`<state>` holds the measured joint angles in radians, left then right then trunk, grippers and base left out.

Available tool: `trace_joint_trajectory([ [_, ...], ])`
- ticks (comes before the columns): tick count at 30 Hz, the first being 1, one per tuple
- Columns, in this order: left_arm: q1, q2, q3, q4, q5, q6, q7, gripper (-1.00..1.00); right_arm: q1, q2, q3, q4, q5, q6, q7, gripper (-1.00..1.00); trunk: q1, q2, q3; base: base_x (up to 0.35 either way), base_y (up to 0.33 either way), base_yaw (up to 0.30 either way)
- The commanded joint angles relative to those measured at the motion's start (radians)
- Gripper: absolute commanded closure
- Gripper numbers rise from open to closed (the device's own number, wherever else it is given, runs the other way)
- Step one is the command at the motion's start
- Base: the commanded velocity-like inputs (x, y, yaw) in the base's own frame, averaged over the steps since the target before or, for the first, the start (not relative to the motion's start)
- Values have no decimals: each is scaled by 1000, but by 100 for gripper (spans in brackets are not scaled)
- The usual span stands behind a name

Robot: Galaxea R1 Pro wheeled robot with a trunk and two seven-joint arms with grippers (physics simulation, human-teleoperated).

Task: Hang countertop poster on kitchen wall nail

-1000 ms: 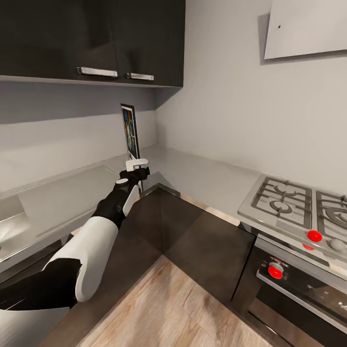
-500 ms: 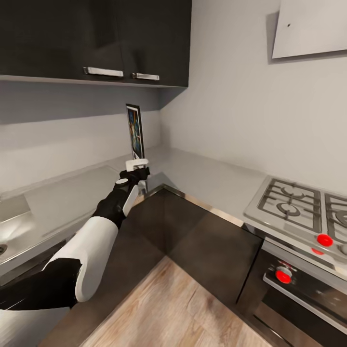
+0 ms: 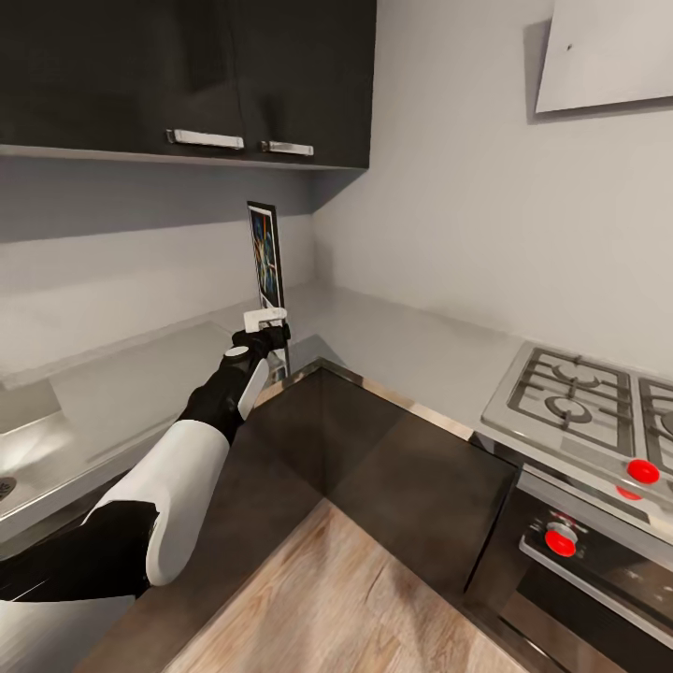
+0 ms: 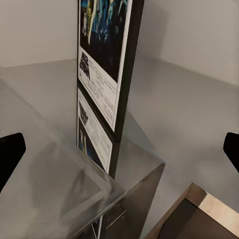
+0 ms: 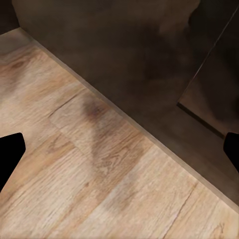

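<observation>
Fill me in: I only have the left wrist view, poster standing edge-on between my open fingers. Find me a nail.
Observer: A nail dots the light panel high on the wall, right of the corner, above the hob.
Operator: Report the right gripper.
Observer: The right gripper is open, facing wood floor.
Operator: Say what's above the poster.
Observer: Dark cabinets hang over the poster; its top sits below them with a gap.
</observation>
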<state>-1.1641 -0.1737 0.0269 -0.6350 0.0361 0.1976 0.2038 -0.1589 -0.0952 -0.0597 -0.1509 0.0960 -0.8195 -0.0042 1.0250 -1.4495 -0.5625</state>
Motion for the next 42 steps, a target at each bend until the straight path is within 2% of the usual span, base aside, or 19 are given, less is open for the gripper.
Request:
trace_joint_trajectory([
  [1,0,-1,2,-2,4,5,2,-100,-1,0,-7,1,10,-3,0,-100,0,-1,-1,0,0,0],
  [9,0,-1,2,-3,4,5,2,-100,-1,0,-6,21,10,-1,2,-100,0,-1,-1,184,0,0],
  [18,0,-1,2,0,3,5,2,-100,-1,0,-5,31,10,-1,3,-100,0,-1,-1,38,0,0],
  [22,0,-1,2,29,1,-3,2,-100,-1,0,-5,32,10,-2,3,-100,0,-1,-1,6,0,0],
  [26,0,-1,2,61,0,-40,2,-100,-1,0,-5,33,10,-1,3,-100,0,-1,-1,2,0,0],
  [33,0,-1,1,161,-1,-158,3,-100,-1,0,-5,34,10,-1,3,-100,0,-1,-1,0,0,0],
  [42,0,-1,0,178,-1,-183,3,-100,-1,0,-5,34,10,-1,3,-100,0,-1,-1,124,0,0],
])
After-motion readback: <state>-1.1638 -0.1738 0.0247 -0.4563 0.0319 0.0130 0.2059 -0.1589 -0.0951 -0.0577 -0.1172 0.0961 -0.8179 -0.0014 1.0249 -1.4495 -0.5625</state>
